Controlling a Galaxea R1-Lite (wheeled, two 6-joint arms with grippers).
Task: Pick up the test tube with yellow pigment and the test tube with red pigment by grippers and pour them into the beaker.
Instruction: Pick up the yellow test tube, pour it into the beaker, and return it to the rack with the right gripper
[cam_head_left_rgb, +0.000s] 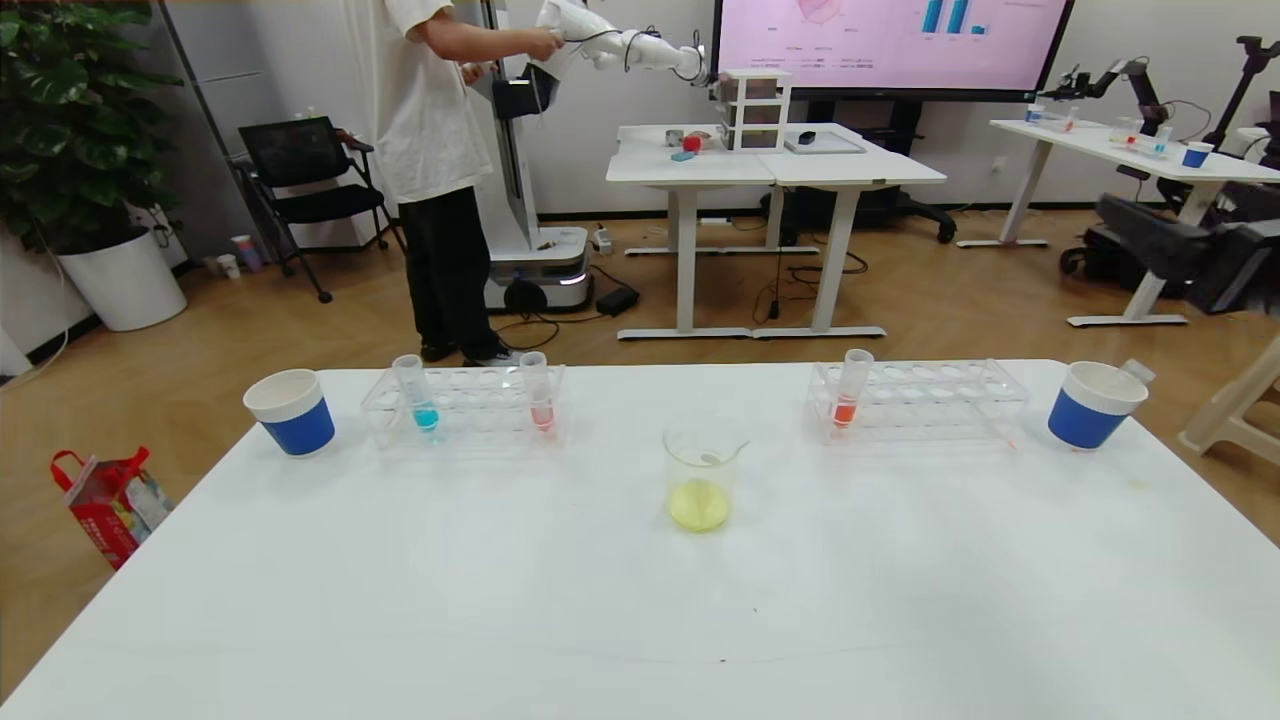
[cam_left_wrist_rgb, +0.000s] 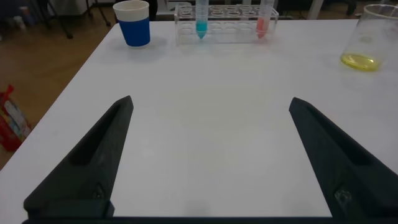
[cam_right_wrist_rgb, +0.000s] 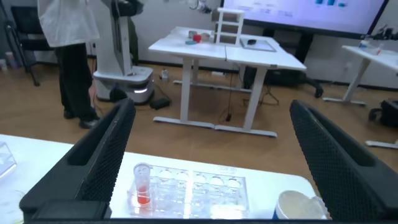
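Observation:
The beaker (cam_head_left_rgb: 700, 480) stands mid-table with yellow liquid in its bottom; it also shows in the left wrist view (cam_left_wrist_rgb: 367, 40). The test tube with red pigment (cam_head_left_rgb: 537, 392), pale salmon, stands upright in the left rack (cam_head_left_rgb: 470, 410) beside a blue-liquid tube (cam_head_left_rgb: 415, 393). No tube with yellow liquid shows. My left gripper (cam_left_wrist_rgb: 211, 101) is open and empty above bare table, well short of that rack. My right gripper (cam_right_wrist_rgb: 211, 104) is open and empty, facing the right rack (cam_right_wrist_rgb: 199, 193). Only the right gripper shows in the head view.
The right rack (cam_head_left_rgb: 920, 400) holds one brighter orange-red tube (cam_head_left_rgb: 851, 388). Blue-and-white paper cups stand at far left (cam_head_left_rgb: 291, 411) and far right (cam_head_left_rgb: 1092, 404); a clear tube end (cam_head_left_rgb: 1138, 371) pokes from the right one. A person and other tables stand beyond the table's far edge.

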